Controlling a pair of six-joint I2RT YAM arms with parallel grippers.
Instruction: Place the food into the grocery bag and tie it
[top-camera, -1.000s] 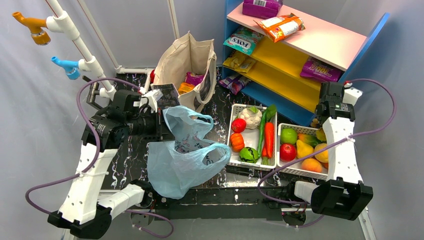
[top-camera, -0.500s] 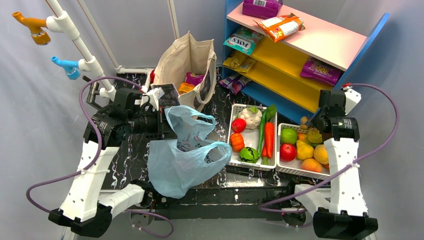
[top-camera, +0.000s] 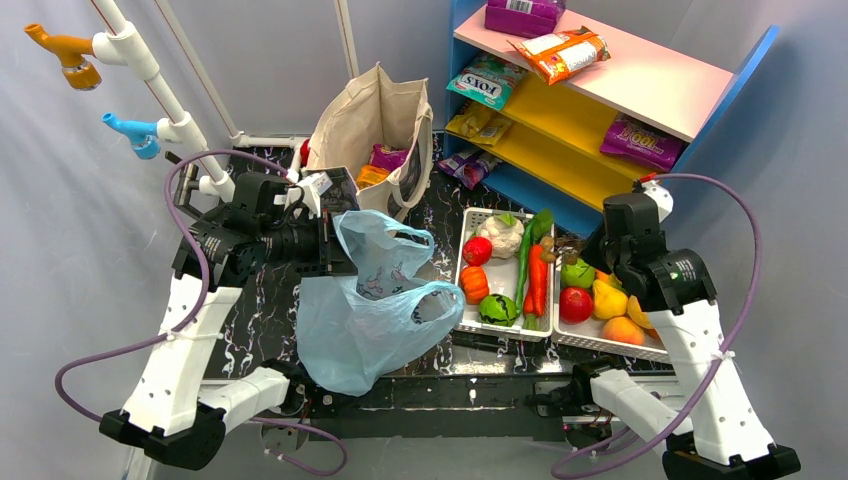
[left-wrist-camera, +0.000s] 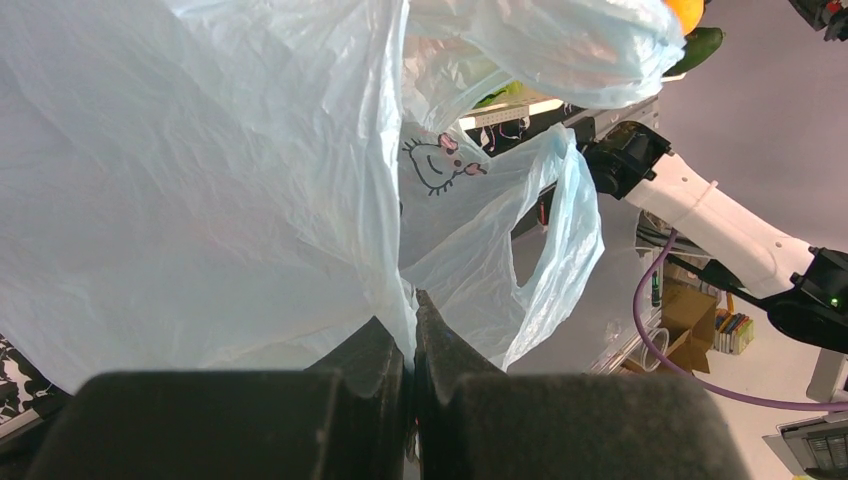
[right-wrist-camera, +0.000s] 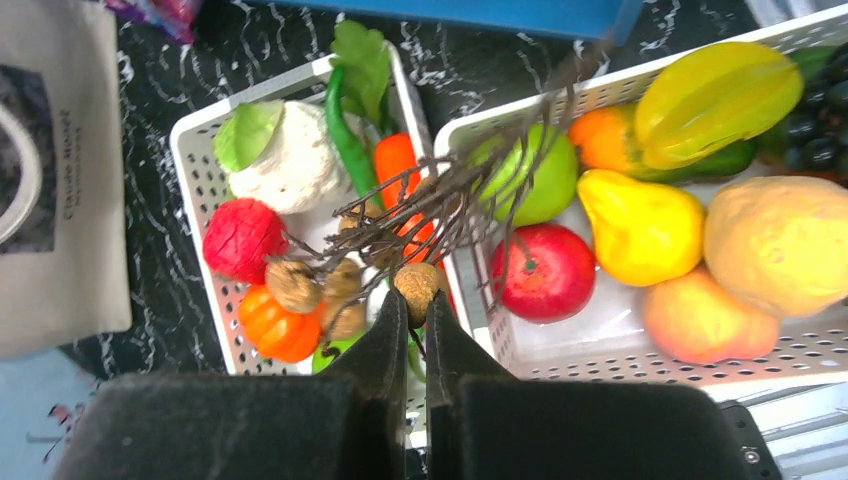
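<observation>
The grocery bag (top-camera: 362, 325) is thin light-blue plastic and hangs over the table's near edge. My left gripper (top-camera: 335, 248) is shut on its upper film (left-wrist-camera: 300, 200), and the film runs between the fingertips (left-wrist-camera: 395, 335). One handle loop (top-camera: 440, 298) sags toward the baskets. My right gripper (right-wrist-camera: 413, 300) is shut on a bunch of small brown balls on twigs (right-wrist-camera: 335, 283), lifted over the seam between the two white baskets. That bunch (top-camera: 556, 246) shows just left of the right gripper (top-camera: 578, 256). Other food lies below: a red round one (right-wrist-camera: 243, 238), a green apple (right-wrist-camera: 540, 180), a red apple (right-wrist-camera: 545, 272).
Two white baskets (top-camera: 466, 216) (top-camera: 600, 345) hold vegetables and fruit right of the bag. A beige canvas tote (top-camera: 375, 125) stands at the back. A blue, yellow and pink shelf (top-camera: 590, 110) with snack packets is behind the baskets. A white pipe rack (top-camera: 150, 85) rises at the left.
My right arm has swung left from the far right of the fruit basket to the seam between the baskets, carrying the brown bunch. The left arm and the bag have barely moved.
</observation>
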